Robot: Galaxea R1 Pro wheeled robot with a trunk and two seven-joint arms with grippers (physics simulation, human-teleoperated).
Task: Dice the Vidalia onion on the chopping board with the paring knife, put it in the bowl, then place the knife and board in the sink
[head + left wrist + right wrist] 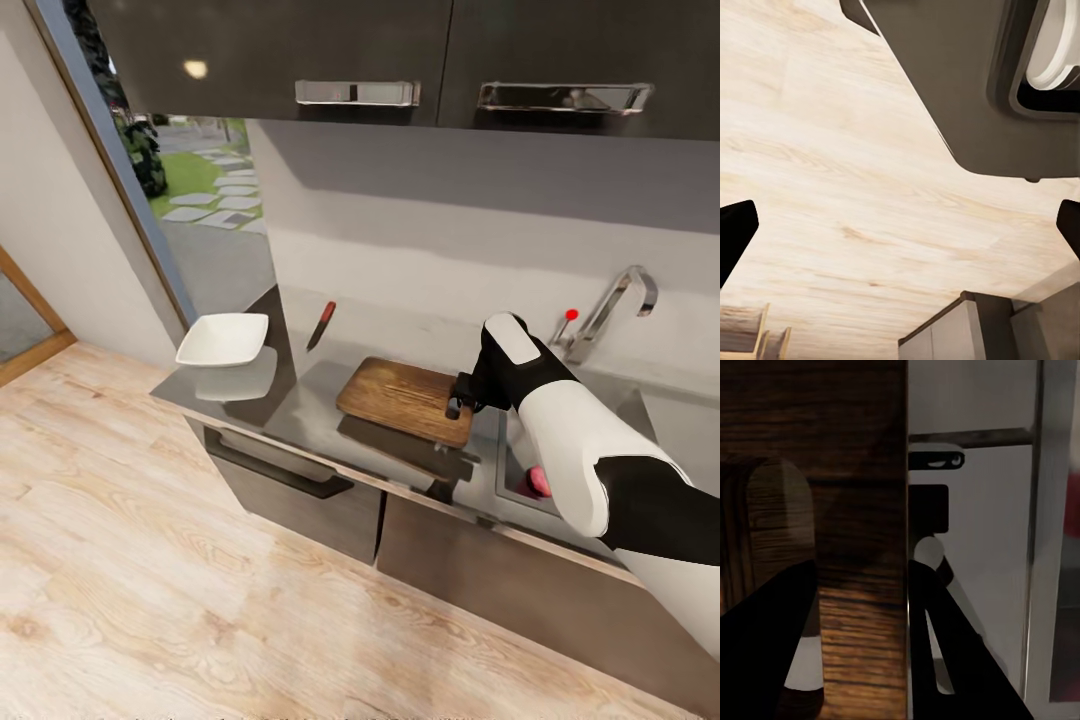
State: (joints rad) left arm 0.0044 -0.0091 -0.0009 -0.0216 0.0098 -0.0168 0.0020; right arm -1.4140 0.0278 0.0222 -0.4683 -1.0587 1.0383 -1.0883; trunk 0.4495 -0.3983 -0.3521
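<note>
The right hand [462, 396] straddles the chopping board's [400, 398] slotted end, fingers either side, apparently to reposition it; the onion [539, 482] waits in the sink [640, 400] at four o'clock.

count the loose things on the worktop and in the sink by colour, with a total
white: 1, the bowl
brown: 1, the chopping board, its sink-side end between the fingers of the right pincer
red and dark: 1, the knife
pinkish red: 1, a round thing in the sink, half hidden by the arm, probably the onion
total: 4
</note>
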